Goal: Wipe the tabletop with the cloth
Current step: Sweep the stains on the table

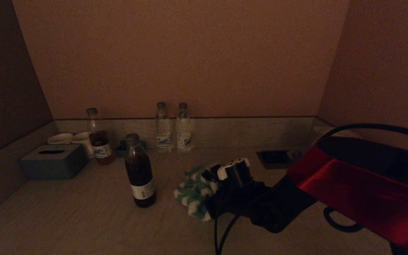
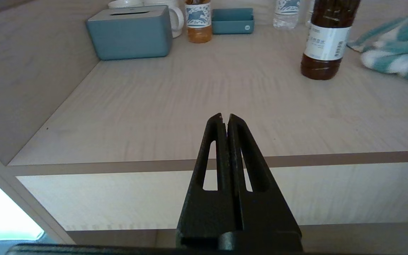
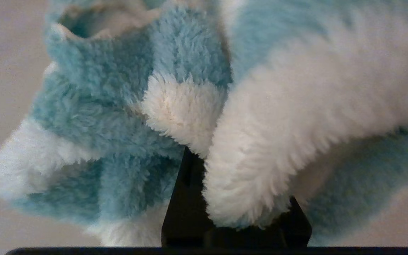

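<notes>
The fluffy teal-and-white cloth [image 1: 193,193] lies bunched on the pale wooden tabletop [image 1: 83,219], right of centre. My right gripper [image 1: 209,179] reaches in from the right and is buried in it. In the right wrist view the cloth [image 3: 119,106] fills the picture, and a white fold is pinched in my right gripper [image 3: 221,166]; parts of both black fingers show. My left gripper [image 2: 225,116] is shut and empty, parked in front of the table's front edge; the cloth [image 2: 395,49] lies far off to its right.
A dark brown bottle [image 1: 140,173] stands just left of the cloth. A grey-blue tissue box [image 1: 53,161], white cups [image 1: 73,138] and a tea bottle [image 1: 99,141] stand at the back left. Two water bottles [image 1: 173,129] stand at the back wall, and a dark panel [image 1: 275,157] at the back right.
</notes>
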`<state>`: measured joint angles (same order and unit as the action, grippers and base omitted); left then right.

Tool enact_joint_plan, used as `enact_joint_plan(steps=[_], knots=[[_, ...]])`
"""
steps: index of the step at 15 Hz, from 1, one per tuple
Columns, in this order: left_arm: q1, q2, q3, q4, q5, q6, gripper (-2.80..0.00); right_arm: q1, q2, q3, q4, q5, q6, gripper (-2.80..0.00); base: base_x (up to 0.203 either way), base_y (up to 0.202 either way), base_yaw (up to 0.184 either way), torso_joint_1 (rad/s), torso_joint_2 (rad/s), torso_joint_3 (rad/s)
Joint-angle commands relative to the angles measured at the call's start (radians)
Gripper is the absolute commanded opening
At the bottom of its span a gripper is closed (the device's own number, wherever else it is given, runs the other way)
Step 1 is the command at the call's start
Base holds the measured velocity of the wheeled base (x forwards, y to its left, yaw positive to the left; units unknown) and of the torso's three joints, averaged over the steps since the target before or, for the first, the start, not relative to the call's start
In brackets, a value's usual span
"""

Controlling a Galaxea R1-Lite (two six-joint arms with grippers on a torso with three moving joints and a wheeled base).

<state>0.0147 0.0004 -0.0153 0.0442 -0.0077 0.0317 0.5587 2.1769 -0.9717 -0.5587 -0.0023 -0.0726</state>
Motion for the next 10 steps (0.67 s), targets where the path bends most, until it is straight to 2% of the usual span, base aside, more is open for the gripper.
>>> enact_joint_plan(steps=[1, 6, 10], knots=[[-0.001, 0.0, 0.0, 0.0, 0.0, 0.001, -2.8, -0.058, -0.014, 0.016, -0.091, -0.003, 0.0, -2.8, 0.0, 0.0, 0.0, 0.0, 0.0, 0.0], [0.001, 0.0, 0.0, 0.0, 0.0, 0.001, -2.8, -0.152, 0.035, -0.047, -0.09, -0.002, -0.003, -2.8, 0.0, 0.0, 0.0, 0.0, 0.0, 0.0], [0.0, 0.001, 0.0, 0.0, 0.0, 0.001, -2.8, -0.217, 0.141, -0.206, -0.083, -0.008, -0.003, -2.8, 0.0, 0.0, 0.0, 0.0, 0.0, 0.0]])
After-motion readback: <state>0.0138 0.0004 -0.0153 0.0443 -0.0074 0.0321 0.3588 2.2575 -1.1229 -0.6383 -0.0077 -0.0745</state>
